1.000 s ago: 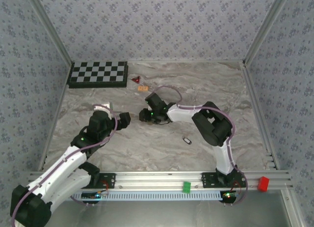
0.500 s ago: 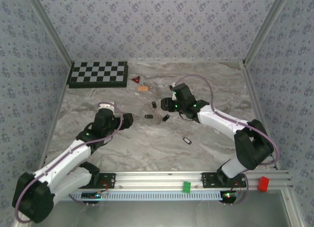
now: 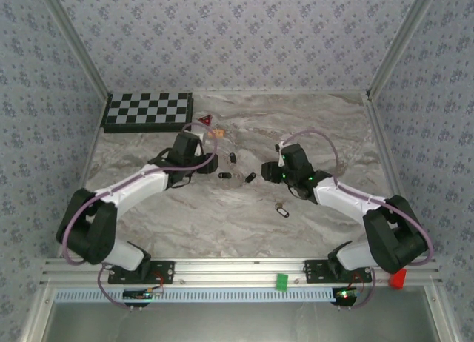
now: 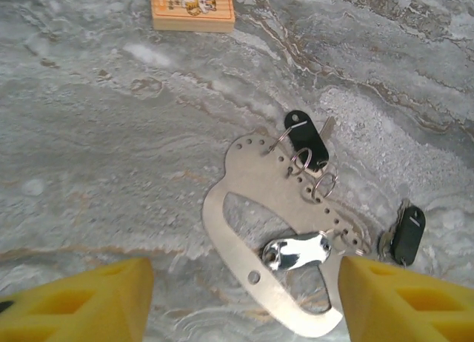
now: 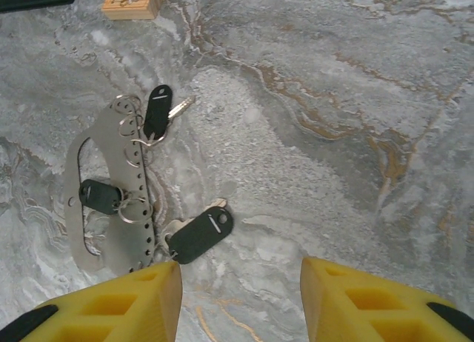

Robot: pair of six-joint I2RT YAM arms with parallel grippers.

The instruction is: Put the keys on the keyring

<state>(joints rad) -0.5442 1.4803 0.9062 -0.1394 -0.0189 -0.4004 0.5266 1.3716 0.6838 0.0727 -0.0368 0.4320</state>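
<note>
The keyring (image 4: 244, 231) is a flat silvery plate with a row of holes and small wire rings, lying on the marble table. One of the keys (image 4: 306, 139), black-headed, hangs on a ring at its top. A second key (image 4: 408, 232) lies at its right end, and a shiny tag (image 4: 296, 251) rests on it. My left gripper (image 4: 244, 305) hovers open just above the plate, its yellow fingers (image 4: 74, 301) wide apart. The right wrist view shows the keyring (image 5: 111, 172) with three keys (image 5: 200, 235) around it. My right gripper (image 5: 241, 301) is open over bare table beside them. From above, the left gripper (image 3: 209, 164) and right gripper (image 3: 268, 172) flank the keys (image 3: 224, 176).
A loose key on a ring (image 3: 281, 209) lies nearer the front. An orange wooden block (image 4: 192, 7) and a small red triangle (image 3: 205, 120) sit behind the keys. A checkerboard (image 3: 148, 110) lies at the back left. Patterned walls enclose the table.
My left arm has swung from the near left forward to the keyring, and its jaws have narrowed somewhat. My right gripper has pulled away from the keys toward the right.
</note>
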